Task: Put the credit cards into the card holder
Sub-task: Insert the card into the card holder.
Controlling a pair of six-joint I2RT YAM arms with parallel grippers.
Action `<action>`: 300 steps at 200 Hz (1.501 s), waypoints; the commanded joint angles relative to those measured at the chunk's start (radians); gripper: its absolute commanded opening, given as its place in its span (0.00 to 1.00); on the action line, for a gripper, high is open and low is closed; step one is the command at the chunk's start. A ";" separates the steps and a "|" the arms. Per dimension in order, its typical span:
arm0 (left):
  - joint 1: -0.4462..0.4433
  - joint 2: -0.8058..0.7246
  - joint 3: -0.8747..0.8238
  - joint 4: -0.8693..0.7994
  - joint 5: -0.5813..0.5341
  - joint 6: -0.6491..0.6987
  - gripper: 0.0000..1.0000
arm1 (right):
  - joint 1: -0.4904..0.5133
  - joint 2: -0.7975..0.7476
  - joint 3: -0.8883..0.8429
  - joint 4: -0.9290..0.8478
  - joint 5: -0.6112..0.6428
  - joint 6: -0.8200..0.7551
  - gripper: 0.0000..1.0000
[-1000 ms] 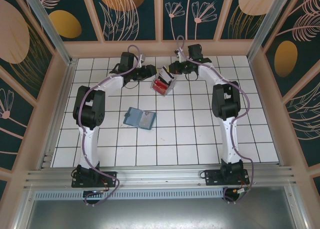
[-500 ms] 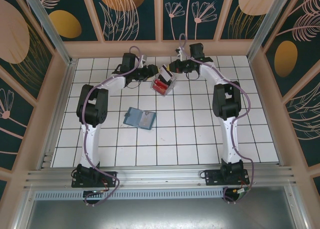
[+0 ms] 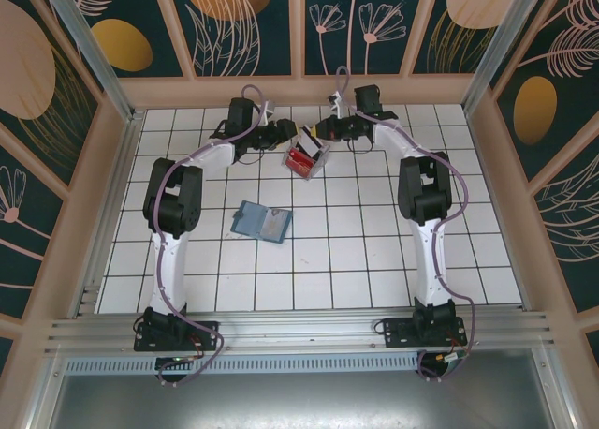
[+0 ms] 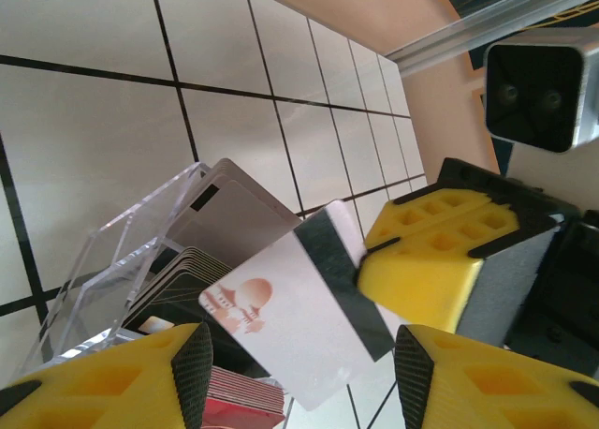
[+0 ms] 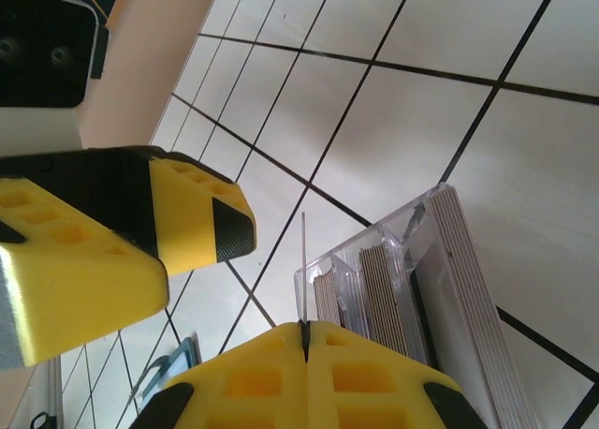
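The card holder (image 3: 261, 223) lay open, well apart from your left gripper (image 4: 299, 359), which hung open and empty above the clear tray (image 4: 122, 251) of credit cards (image 4: 187, 272), while your right gripper (image 5: 304, 330) pinched one pale card (image 4: 281, 326), likely light, stiff and slippery, best held across its flat faces.

Colours around the card tray
White card (image 4: 299, 307): black stripe, red-orange emblem; clear tray (image 4: 112, 251); red cards (image 4: 245, 403); card holder (image 3: 261, 223) teal; left gripper fingers (image 4: 103, 382) yellow-black; table (image 4: 84, 148) white tiles, dark grout.

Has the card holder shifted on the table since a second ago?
No. The card holder lies across the same grid lines of the tiled table as before.
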 commanded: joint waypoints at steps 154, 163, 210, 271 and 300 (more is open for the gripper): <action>0.034 -0.239 -0.444 0.659 0.253 -0.345 0.40 | 0.085 -0.305 -0.502 0.659 -0.118 0.437 0.00; 0.034 -0.242 -0.442 0.650 0.254 -0.339 0.28 | 0.088 -0.311 -0.518 0.691 -0.120 0.461 0.01; 0.035 -0.260 -0.411 0.511 0.277 -0.226 0.00 | 0.084 -0.346 -0.535 0.628 -0.156 0.435 0.26; 0.033 -0.242 -0.312 0.286 0.347 -0.071 0.00 | 0.099 -0.337 -0.439 0.358 -0.247 0.249 0.18; 0.037 -0.233 -0.272 0.194 0.334 -0.017 0.06 | 0.110 -0.348 -0.451 0.324 -0.227 0.221 0.00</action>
